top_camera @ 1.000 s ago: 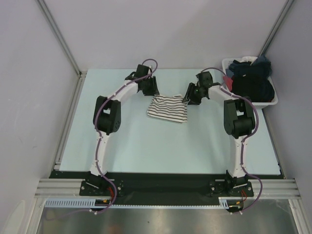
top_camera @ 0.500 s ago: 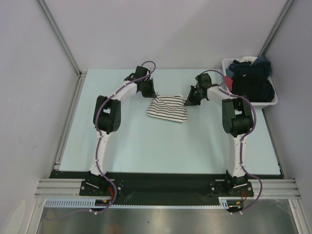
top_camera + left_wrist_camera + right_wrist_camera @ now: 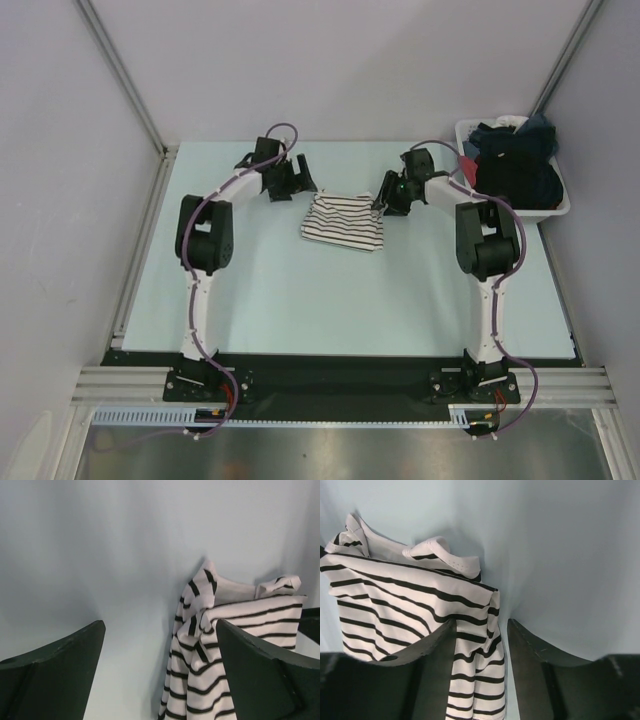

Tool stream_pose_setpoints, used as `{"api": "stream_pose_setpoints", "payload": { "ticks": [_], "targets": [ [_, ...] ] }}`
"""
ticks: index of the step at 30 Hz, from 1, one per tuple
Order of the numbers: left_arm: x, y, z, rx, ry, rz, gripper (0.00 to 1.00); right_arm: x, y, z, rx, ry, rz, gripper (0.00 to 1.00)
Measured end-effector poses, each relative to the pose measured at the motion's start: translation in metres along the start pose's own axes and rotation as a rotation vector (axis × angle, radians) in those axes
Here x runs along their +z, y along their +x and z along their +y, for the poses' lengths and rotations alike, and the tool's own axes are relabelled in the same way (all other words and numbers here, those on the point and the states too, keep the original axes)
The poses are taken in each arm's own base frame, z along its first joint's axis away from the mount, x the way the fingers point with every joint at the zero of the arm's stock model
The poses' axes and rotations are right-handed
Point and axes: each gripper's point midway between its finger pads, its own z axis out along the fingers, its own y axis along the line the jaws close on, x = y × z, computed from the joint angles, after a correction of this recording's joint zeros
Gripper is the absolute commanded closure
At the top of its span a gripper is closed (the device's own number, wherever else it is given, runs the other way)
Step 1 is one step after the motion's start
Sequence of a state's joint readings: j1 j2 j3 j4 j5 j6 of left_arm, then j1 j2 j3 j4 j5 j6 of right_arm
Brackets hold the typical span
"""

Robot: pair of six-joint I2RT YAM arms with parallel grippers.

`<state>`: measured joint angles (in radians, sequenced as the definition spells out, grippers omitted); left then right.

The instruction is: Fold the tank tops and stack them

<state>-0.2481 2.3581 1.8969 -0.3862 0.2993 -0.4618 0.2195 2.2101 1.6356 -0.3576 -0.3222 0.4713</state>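
A white tank top with thin black stripes [image 3: 345, 222] lies folded into a small rectangle at the middle back of the pale table [image 3: 300, 300]. My left gripper [image 3: 297, 184] sits just off its far left corner, jaws wide open. In the left wrist view the striped cloth [image 3: 197, 680] runs along the right finger [image 3: 265, 680], and bare table fills the rest of the gap of that gripper [image 3: 160, 630]. My right gripper [image 3: 386, 204] stands at the far right corner, open. The cloth's edge [image 3: 475, 680] lies loose between the fingers of that gripper [image 3: 482, 625].
A white basket [image 3: 556, 210] heaped with dark clothes stands at the back right, beside the right arm's elbow. Grey walls and metal rails close in the table on the left, back and right.
Both grippers closed at the striped top's far corners and have now opened again. The left arm has swung a little leftwards, away from the cloth. The top lies flat.
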Motion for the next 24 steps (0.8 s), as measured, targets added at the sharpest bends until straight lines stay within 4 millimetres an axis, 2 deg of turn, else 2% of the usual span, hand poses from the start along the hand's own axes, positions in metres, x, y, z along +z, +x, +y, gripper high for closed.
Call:
{"api": "stream_pose_setpoints", "payload": {
  "ticks": [8, 13, 15, 21, 22, 24],
  "targets": [
    [-0.037, 0.036, 0.000, 0.003, -0.005, 0.017, 0.00, -0.015, 0.005, -0.007, 0.004, 0.030, -0.017, 0.41],
    [-0.048, 0.048, -0.019, 0.037, 0.016, 0.018, 0.02, -0.035, 0.010, -0.004, 0.001, 0.025, -0.041, 0.41],
    [-0.047, 0.054, -0.028, 0.053, 0.021, 0.026, 0.09, -0.043, 0.012, -0.002, -0.002, 0.017, -0.053, 0.41],
    [-0.043, 0.075, -0.027, 0.060, -0.047, 0.080, 0.23, -0.068, 0.021, 0.002, -0.010, 0.005, -0.077, 0.41],
    [-0.043, 0.076, -0.025, 0.059, -0.057, 0.084, 0.34, -0.071, 0.022, 0.003, -0.012, 0.001, -0.083, 0.41],
    [-0.043, 0.079, -0.023, 0.051, -0.070, 0.090, 0.42, -0.079, 0.024, 0.006, -0.015, -0.007, -0.095, 0.41]
  ]
}}
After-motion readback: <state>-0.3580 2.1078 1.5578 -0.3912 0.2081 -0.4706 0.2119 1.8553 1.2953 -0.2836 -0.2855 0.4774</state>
